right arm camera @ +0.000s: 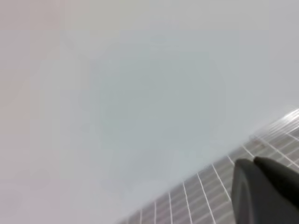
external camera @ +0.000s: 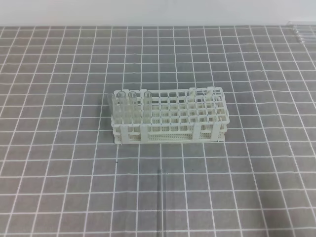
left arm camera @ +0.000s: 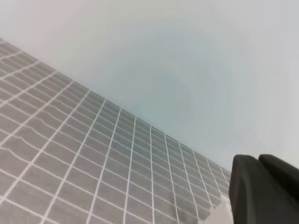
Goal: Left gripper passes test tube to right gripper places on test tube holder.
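Exterior high view: a white test tube holder [external camera: 170, 117] stands near the middle of a worktop [external camera: 59, 163] covered by a grey mat ruled with a white grid. The rack is a lattice of small square holes in tiers over a perforated base. A few clear tubes [external camera: 129, 104] stand upright in holes at its left end, rising a little above the top tier. In front of the rack, well apart from it, a slender clear test tube [external camera: 160, 202] lies flat on the mat, nearly invisible, showing only as a faint pale streak running toward the bottom edge. More clear tubes [external camera: 302, 30] lie at the far right corner. Neither arm shows here.

Left wrist view: the left end effector [left arm camera: 258, 161] fills the lower right corner as a dark, blurred shape, its jaws pressed together with nothing between them, above the gridded mat and a pale wall.

Right wrist view: the right end effector [right arm camera: 254, 162] appears dark and blurred at lower right, likewise pressed together and empty, with a strip of mat below a blank wall.
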Robot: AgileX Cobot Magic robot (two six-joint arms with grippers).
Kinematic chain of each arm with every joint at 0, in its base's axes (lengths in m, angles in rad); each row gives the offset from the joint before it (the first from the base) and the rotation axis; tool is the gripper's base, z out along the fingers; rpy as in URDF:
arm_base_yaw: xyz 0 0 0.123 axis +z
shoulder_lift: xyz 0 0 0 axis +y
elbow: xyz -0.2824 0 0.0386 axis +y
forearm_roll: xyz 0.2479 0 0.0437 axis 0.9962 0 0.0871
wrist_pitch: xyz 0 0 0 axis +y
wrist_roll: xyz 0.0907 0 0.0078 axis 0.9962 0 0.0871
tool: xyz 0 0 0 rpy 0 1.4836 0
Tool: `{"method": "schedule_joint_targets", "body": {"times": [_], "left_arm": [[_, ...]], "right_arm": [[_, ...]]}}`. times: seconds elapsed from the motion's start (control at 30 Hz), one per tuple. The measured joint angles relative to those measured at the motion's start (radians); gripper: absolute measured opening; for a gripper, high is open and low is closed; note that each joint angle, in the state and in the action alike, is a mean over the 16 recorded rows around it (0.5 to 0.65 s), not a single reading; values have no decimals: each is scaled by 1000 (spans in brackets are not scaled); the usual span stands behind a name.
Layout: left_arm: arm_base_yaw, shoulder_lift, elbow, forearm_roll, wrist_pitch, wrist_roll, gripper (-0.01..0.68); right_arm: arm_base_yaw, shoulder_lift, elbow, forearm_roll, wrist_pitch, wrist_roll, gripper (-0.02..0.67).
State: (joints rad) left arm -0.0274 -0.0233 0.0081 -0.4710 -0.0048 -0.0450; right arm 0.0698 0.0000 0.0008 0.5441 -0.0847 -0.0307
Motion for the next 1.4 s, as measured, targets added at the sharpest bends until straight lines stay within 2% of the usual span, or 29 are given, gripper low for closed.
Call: {"method": "schedule_joint_targets", "body": {"times": [0.2,0.47,0.77,1.17,1.3,1.4], "left_arm": [[0,-2,2,-5,19,-17,-2],[0,3,-8,-24,82,-20,-2],[0,164,-142,-61,240,4,-2],[-4,655,-500,-97,592,244,-2],[-34,812,-596,-143,671,340,-2],[-89,905,-641,-173,679,376,-2]], "right_arm": [[0,0,-1,139,-97,-1,-13],[0,3,-11,158,-41,-3,-13],[0,126,-142,116,225,-3,-13],[-1,513,-461,-91,666,-3,-13],[-1,612,-529,-138,761,-10,-13],[-1,667,-560,-155,809,-17,-13]]}}
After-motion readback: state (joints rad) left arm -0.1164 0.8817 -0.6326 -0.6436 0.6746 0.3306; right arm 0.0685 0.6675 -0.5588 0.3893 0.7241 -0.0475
